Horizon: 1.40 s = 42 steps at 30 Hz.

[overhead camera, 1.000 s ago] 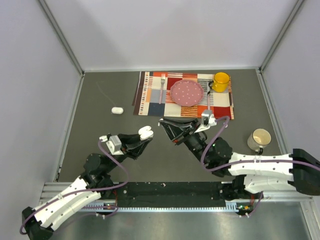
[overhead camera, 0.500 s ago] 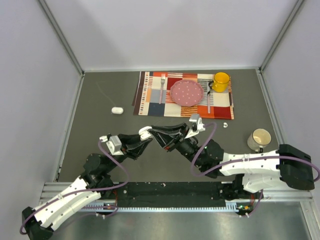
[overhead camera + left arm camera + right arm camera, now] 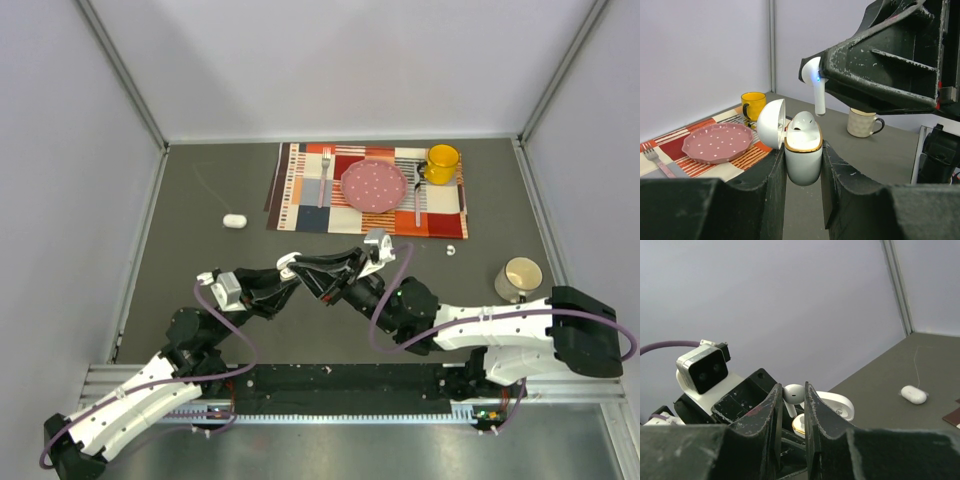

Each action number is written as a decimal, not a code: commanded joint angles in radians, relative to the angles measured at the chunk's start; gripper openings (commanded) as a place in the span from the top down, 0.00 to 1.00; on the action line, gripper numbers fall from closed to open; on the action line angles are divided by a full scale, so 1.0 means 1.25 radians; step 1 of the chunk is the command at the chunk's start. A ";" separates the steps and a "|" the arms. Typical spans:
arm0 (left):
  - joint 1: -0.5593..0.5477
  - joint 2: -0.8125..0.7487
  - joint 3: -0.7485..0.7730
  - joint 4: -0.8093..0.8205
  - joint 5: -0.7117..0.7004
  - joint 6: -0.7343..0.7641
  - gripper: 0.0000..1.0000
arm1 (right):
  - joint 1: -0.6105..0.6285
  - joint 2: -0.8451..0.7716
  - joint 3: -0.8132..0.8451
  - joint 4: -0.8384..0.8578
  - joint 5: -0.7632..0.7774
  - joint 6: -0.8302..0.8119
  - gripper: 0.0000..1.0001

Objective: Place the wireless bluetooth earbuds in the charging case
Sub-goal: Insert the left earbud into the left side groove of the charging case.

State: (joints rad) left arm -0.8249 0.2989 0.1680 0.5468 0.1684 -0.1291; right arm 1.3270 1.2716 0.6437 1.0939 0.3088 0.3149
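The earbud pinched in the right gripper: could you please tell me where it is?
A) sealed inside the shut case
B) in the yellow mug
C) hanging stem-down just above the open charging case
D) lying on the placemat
C: the earbud hangs stem-down from the right gripper, over the open charging case in the left gripper.

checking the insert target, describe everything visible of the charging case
The charging case is a glossy white plastic pebble with a gold band at the rim. Its lid is hinged open. It stands upright, pinched at its sides by the left gripper. It seems empty inside; a stemmed earbud hangs just above, not touching.
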 commanded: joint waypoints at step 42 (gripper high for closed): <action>0.000 0.012 0.001 0.131 -0.006 0.020 1.00 | 0.015 0.001 0.056 -0.195 0.081 0.021 1.00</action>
State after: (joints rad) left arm -0.8249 0.3256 0.1604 0.5755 0.1631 -0.1146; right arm 1.3273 1.2915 0.6891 0.9287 0.3653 0.3511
